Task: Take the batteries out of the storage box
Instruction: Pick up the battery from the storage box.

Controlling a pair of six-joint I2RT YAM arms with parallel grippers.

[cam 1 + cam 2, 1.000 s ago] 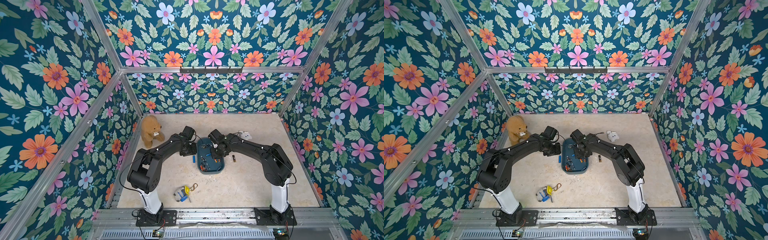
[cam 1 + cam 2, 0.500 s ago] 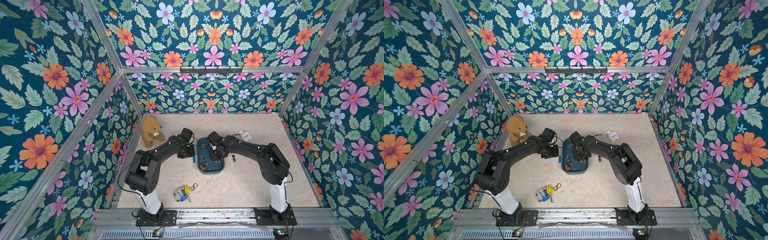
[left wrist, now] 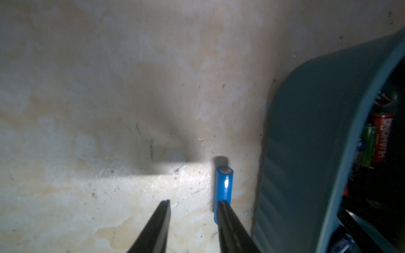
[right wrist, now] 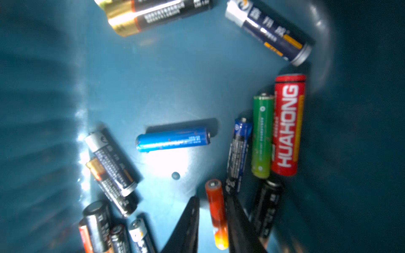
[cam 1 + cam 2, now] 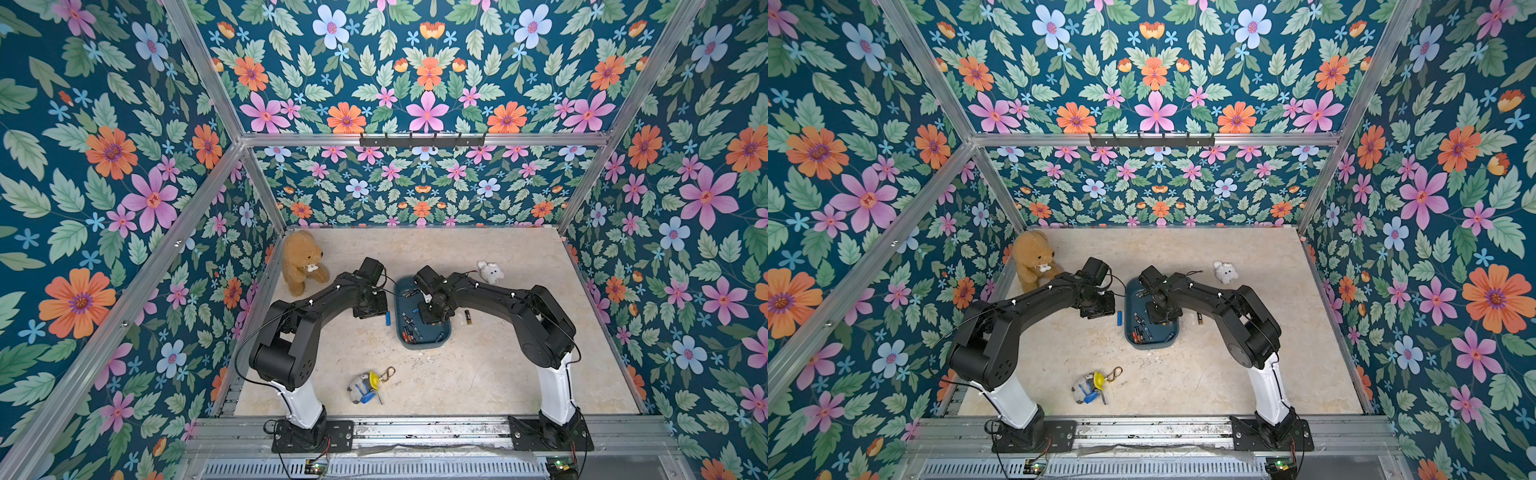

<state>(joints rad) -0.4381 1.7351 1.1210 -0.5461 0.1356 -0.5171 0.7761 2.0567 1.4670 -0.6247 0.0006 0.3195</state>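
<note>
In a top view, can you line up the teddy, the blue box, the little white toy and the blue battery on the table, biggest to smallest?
1. The teddy bear and the storage box: they look about alike, so no ranking.
2. The white plush toy.
3. The blue battery.

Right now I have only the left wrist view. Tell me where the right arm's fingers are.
Observer: The right fingers straddle a thin orange cylindrical battery inside the dark teal plastic storage box.
Operator: Say whether they have closed on it.
Observer: Not yet; a gap shows beside one finger.
Operator: Name any battery outside besides my blue cylindrical battery.
Observer: One black-and-gold cylindrical battery lies on the beige table, on the box's right-arm side.
</note>
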